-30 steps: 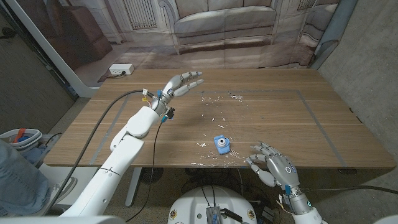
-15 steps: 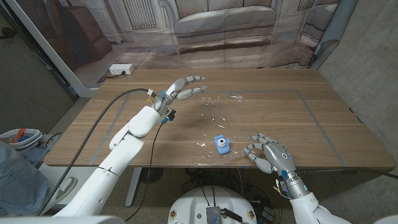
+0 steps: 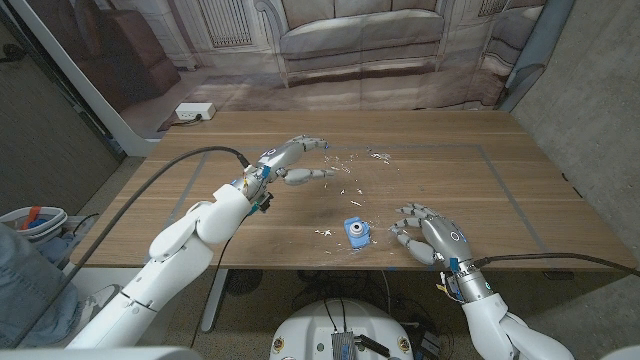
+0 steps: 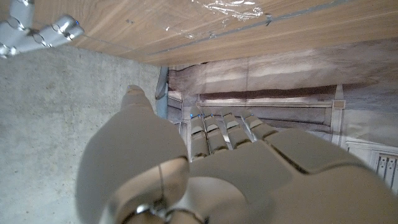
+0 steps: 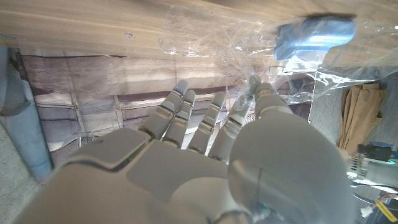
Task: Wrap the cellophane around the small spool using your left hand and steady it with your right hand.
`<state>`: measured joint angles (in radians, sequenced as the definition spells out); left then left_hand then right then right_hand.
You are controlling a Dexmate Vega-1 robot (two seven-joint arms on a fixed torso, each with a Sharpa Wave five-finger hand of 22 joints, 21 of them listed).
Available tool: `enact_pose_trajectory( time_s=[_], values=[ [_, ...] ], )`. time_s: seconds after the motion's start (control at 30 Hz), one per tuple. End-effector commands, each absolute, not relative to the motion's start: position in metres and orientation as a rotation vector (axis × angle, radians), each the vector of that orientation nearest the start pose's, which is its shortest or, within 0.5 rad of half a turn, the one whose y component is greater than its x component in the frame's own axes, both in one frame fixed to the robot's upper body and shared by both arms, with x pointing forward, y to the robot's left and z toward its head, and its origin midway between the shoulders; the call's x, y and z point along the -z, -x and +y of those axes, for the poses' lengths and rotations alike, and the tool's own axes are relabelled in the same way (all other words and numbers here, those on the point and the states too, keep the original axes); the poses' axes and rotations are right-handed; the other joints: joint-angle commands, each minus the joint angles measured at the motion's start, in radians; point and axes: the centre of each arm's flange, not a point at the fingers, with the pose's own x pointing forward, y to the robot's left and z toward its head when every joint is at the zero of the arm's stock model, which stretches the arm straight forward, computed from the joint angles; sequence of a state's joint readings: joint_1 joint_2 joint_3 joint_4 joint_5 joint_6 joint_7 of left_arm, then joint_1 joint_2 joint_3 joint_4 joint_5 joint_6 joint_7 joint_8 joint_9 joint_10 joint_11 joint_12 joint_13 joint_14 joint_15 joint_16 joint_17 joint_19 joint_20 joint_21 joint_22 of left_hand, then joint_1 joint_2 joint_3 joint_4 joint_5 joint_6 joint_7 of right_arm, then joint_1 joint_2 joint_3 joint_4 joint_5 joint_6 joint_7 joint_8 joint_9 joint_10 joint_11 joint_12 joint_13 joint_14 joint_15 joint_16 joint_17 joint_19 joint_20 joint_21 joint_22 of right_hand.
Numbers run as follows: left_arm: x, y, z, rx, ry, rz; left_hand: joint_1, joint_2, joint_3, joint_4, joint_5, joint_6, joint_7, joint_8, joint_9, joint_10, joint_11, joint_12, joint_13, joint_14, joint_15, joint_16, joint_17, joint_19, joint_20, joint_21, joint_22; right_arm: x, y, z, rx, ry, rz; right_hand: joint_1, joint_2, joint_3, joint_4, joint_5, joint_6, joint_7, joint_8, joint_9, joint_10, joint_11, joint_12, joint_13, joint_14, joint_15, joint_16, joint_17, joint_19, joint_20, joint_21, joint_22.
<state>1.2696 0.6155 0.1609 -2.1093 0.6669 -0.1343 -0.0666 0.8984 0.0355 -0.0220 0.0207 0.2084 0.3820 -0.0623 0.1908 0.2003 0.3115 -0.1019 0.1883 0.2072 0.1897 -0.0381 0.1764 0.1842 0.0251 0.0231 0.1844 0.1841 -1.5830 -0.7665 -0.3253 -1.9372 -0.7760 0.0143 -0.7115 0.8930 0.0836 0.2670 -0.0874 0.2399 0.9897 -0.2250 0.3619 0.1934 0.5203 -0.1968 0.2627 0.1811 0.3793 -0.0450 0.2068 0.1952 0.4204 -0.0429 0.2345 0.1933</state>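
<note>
Since a second ago: left hand (image 3: 293, 160) has dropped lower over the table (image 3: 520, 190) and swung toward the cellophane (image 3: 350, 170), fingers now pointing across at it rather than up toward the far edge. Right hand (image 3: 427, 231) has moved in from the near edge toward the spool (image 3: 355, 231). Spool unmoved; cellophane's near edge lifted by the right hand.

Spool: small, blue, standing on the table near the front edge, roughly centre. It sits on the near end of the clear, crinkled cellophane sheet, which runs from there toward the table's middle and far side.

Right hand: just beside the spool on its right, apart from it, fingers spread and curled down, pinching the cellophane's edge between thumb and finger. In the right wrist view its fingertips (image 5: 180, 87) hold the cellophane (image 5: 205, 37) with the spool (image 5: 314, 36) off to one side.

Left hand: at the sheet's left margin, well apart from the spool, fingers apart, nothing held; raised clear of the film. Left wrist view shows cellophane (image 4: 227, 7) beyond the fingers (image 4: 214, 127).

Room: bare wood on both sides of the sheet; spool close to the near edge. A white power strip (image 3: 193, 111) lies at the far left corner.
</note>
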Motion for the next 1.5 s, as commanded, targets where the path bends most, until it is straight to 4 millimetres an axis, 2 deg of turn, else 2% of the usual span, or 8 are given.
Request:
enact_pose_trajectory(
  time_s=[0.03,0.27,0.53,0.67,0.8,1.13,1.3,1.5],
  values=[
    [0.059,-0.448,0.196,0.127,-1.517,-0.882,0.004,-0.002,-0.007,-0.002,0.006,-0.005,-0.002,0.003,0.000,-0.018,-0.003,-0.002,0.002,-0.020,-0.032,-0.001,0.003,-0.021,0.002,0.000,0.002,0.174,-0.451,-0.235,0.174,1.199,-0.889,0.002,0.011,0.003,-0.002,-0.004,0.009,0.000,-0.004,0.003,-0.001,0.003,-0.004,0.004,0.001,-0.077,-0.002,0.002,-0.007,-0.070,-0.002,0.003],
    [0.081,-0.439,0.195,0.129,-1.557,-0.873,0.008,-0.003,-0.008,-0.005,0.012,-0.004,-0.010,0.006,0.000,-0.030,-0.001,0.000,0.002,-0.034,-0.033,0.001,0.003,-0.042,0.005,-0.001,0.002,0.167,-0.462,-0.233,0.144,1.180,-0.881,0.002,0.012,0.003,-0.002,-0.007,0.011,0.000,-0.005,0.003,-0.001,0.003,-0.006,0.004,0.001,-0.075,-0.003,0.002,-0.009,-0.069,-0.003,0.003],
    [0.096,-0.427,0.207,0.152,-1.581,-0.823,0.019,-0.003,-0.006,-0.012,0.017,-0.015,-0.031,0.005,0.001,-0.025,-0.011,0.008,0.002,-0.020,-0.047,0.011,0.003,-0.025,0.003,0.011,0.002,0.154,-0.473,-0.228,0.113,1.171,-0.907,0.002,0.013,0.002,-0.003,-0.010,0.013,0.001,-0.006,0.003,-0.003,0.004,-0.007,0.004,0.000,-0.073,-0.005,0.001,-0.012,-0.067,-0.004,0.003],
    [0.099,-0.420,0.215,0.118,-1.596,-0.788,0.024,-0.004,-0.006,-0.015,0.020,-0.031,-0.039,0.001,0.001,-0.022,-0.016,0.011,0.003,-0.013,-0.049,0.014,0.003,-0.021,0.004,0.014,0.002,0.148,-0.478,-0.232,0.109,1.167,-0.920,0.001,0.014,0.002,-0.003,-0.012,0.014,0.001,-0.007,0.004,-0.004,0.004,-0.009,0.004,-0.001,-0.074,-0.005,0.002,-0.013,-0.067,-0.004,0.003],
    [0.103,-0.416,0.218,0.092,-1.606,-0.747,0.026,-0.004,-0.007,-0.016,0.022,-0.039,-0.045,0.000,0.001,-0.023,-0.019,0.013,0.003,-0.014,-0.049,0.014,0.003,-0.018,0.021,0.016,0.002,0.141,-0.482,-0.237,0.100,1.165,-0.925,0.001,0.014,0.002,-0.004,-0.014,0.014,0.001,-0.008,0.004,-0.001,0.006,-0.008,0.004,-0.001,-0.074,-0.006,0.001,-0.013,-0.066,-0.005,0.003],
    [0.119,-0.414,0.211,0.038,-1.542,-0.650,0.021,-0.011,-0.015,-0.015,0.028,-0.081,-0.049,-0.006,0.002,-0.062,-0.022,0.004,0.004,-0.038,-0.040,0.009,0.005,-0.042,0.033,0.011,0.004,0.135,-0.486,-0.253,0.081,1.160,-0.938,0.001,0.015,0.002,-0.005,-0.017,0.017,0.001,-0.009,0.004,-0.001,0.005,-0.010,0.004,0.000,-0.073,-0.007,0.001,-0.015,-0.065,-0.006,0.003],
    [0.117,-0.423,0.204,0.032,-1.499,-0.648,0.017,-0.012,-0.018,-0.013,0.030,-0.074,-0.045,0.000,0.002,-0.058,-0.023,0.009,0.004,-0.033,-0.038,0.013,0.006,-0.045,0.035,0.012,0.004,0.134,-0.487,-0.256,0.075,1.146,-0.924,0.002,0.015,0.002,-0.006,-0.019,0.018,0.001,-0.010,0.004,0.000,0.005,-0.010,0.004,0.000,-0.072,-0.008,0.001,-0.019,-0.064,-0.007,0.003],
    [0.097,-0.435,0.198,0.046,-1.490,-0.691,0.016,-0.006,-0.018,-0.012,0.035,-0.031,-0.040,0.020,0.002,-0.037,-0.022,0.021,0.005,-0.019,-0.039,0.020,0.007,-0.041,0.035,0.017,0.005,0.128,-0.492,-0.249,0.058,1.161,-0.878,0.004,0.016,0.003,-0.010,-0.024,0.022,0.001,-0.011,0.004,0.002,0.008,-0.011,0.004,0.003,-0.059,-0.008,0.000,-0.024,-0.052,-0.009,0.003]
  ],
)
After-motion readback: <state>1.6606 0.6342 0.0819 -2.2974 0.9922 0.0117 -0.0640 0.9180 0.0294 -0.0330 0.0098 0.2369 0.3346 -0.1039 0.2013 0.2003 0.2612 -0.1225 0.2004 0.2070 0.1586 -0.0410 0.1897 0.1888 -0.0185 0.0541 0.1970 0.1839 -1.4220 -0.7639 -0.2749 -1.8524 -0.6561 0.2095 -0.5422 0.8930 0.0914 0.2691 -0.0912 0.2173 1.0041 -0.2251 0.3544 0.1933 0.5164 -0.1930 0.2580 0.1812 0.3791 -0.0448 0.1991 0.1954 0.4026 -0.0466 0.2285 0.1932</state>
